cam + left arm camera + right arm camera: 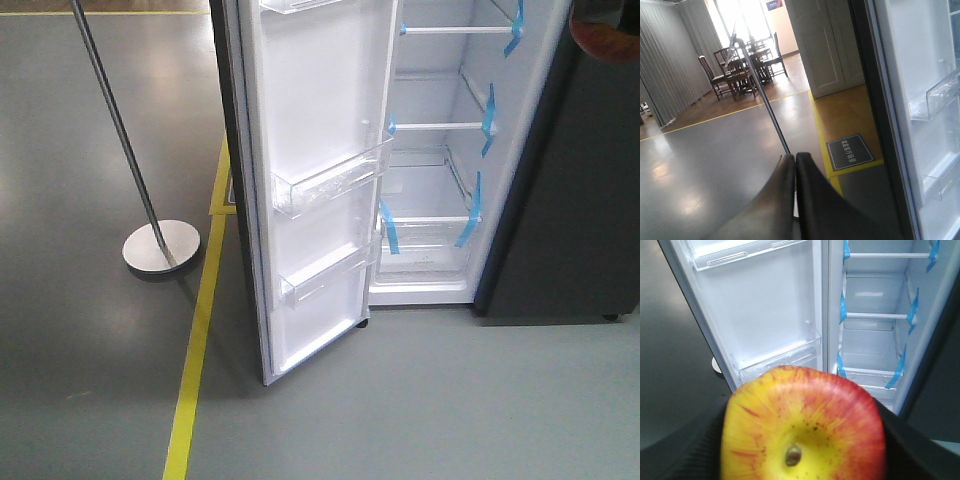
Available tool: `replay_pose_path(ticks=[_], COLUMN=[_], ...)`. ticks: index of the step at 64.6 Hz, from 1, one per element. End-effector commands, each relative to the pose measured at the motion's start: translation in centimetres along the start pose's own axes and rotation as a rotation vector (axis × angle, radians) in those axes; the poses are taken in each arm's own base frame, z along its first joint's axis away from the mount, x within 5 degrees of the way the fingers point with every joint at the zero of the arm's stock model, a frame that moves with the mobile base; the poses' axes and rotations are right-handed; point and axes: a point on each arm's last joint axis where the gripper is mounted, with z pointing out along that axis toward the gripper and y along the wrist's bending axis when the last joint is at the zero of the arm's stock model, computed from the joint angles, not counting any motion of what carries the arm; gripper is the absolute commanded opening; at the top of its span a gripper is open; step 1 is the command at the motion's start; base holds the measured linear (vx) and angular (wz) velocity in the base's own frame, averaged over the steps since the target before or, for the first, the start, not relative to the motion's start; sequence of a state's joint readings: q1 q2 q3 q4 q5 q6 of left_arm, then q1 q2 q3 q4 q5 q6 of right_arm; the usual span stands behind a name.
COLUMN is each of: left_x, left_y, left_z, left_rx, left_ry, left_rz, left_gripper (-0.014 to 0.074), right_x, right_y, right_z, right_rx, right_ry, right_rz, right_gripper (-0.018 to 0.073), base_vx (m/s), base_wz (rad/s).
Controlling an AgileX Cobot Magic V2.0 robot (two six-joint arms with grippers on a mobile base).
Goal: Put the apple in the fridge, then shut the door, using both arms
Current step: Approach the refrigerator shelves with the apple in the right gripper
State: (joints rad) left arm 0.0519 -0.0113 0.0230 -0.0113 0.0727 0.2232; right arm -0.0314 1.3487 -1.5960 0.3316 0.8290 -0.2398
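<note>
Grey, glossy floor (pixel 80 330) spread in front of the fridge (pixel 430 95), crossed by a yellow line (pixel 195 350); a metal stand (pixel 160 245) with a round base stood just to the left of it. The fridge was open, white inside, and its shelves (pixel 440 127) bore strips of blue tape (pixel 487 115). The door (pixel 320 110) was swung wide to the left, showing its white lining and clear plastic bins (pixel 325 185). A plain dark grey unit (pixel 570 200) adjoined the fridge on the right.

The apple (pixel 802 430) filled the lower part of the right wrist view. It was round, yellow around the dimple and its small brown stem stub, with red streaks fanning outward into a solid red flank on the right and fine dark speckles near the middle. The right jaws pinched it from both sides, dark against its skin. It hung in the air before the open compartment, outside the fridge and on no shelf.

The left jaws were pressed together with nothing between them, near the door's outer edge. Beyond them lay a dark floor sign (pixel 850 151) and, far off, wooden chairs (pixel 727 75).
</note>
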Motion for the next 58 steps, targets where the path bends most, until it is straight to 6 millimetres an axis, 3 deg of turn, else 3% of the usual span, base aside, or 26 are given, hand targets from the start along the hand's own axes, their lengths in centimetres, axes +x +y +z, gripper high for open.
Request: replay_pose_path(ticks=[1, 58], left_x=[-1.21, -1.21], left_y=[0.25, 0.25], left_z=[-0.15, -0.15], left_rx=[-0.017, -0.017], left_ry=[-0.092, -0.092], left_rz=[-0.009, -0.009], left_gripper=[-0.0006, -0.0006], right_x=[-1.59, -1.59], right_y=[0.21, 0.21], right_z=[-1.78, -1.78], right_rx=[0.012, 0.012], right_ry=[-0.127, -0.127], right_rz=[-0.007, -0.007], right_gripper=[0.0036, 0.0036], base_vx=[0.06, 0.10], base_wz=[-0.01, 0.00])
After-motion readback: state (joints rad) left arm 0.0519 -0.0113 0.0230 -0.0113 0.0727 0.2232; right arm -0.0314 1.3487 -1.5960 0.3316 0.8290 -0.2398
